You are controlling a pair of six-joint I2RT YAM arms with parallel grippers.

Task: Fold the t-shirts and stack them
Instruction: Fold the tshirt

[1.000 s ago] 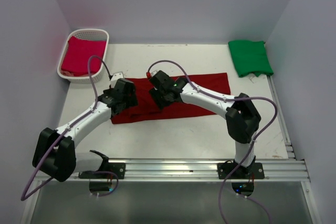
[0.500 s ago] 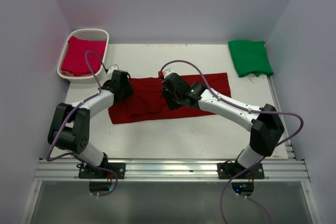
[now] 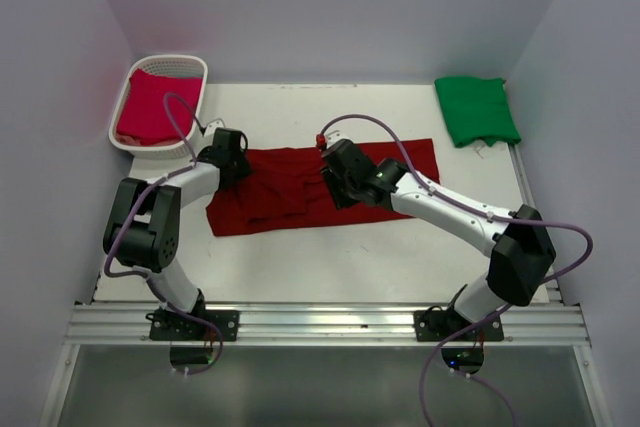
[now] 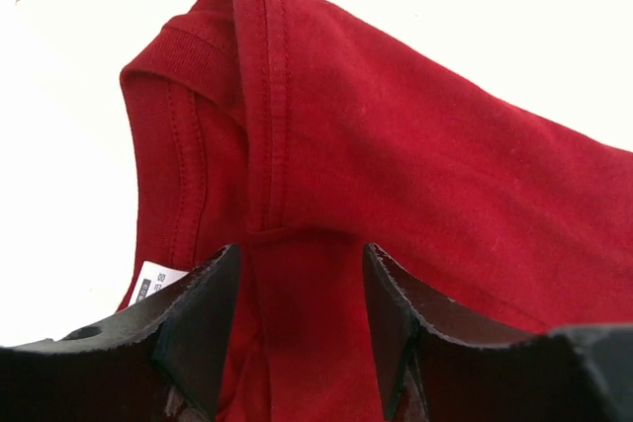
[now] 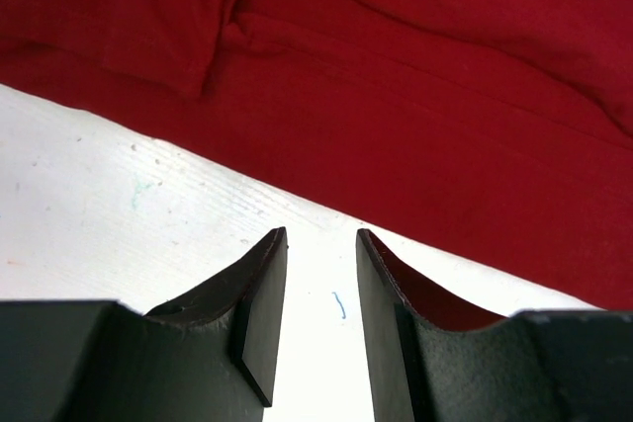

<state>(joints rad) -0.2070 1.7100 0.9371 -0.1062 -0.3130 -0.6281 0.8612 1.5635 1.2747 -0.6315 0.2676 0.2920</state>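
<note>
A dark maroon t-shirt (image 3: pixel 300 192) lies folded into a long strip across the middle of the table. My left gripper (image 3: pixel 229 150) is at its far left corner. In the left wrist view the left gripper (image 4: pixel 300 254) stands open astride a raised fold of the maroon t-shirt (image 4: pixel 396 145), beside a stitched hem and a white label (image 4: pixel 153 282). My right gripper (image 3: pixel 327 149) is raised near the strip's middle; in the right wrist view the right gripper (image 5: pixel 321 239) is narrowly open over bare table, short of the maroon t-shirt's (image 5: pixel 415 76) hem. A folded green t-shirt (image 3: pixel 476 109) lies far right.
A white lattice basket (image 3: pixel 165 64) at the far left corner holds a crimson t-shirt (image 3: pixel 150 107). A metal rail (image 3: pixel 350 322) runs along the near edge, where the arms' bases are bolted. Purple walls close in the table (image 3: pixel 330 267) on three sides.
My left gripper has moved away from me to the shirt's far left corner and its jaws have narrowed. My right gripper has shifted right along the shirt and has also narrowed.
</note>
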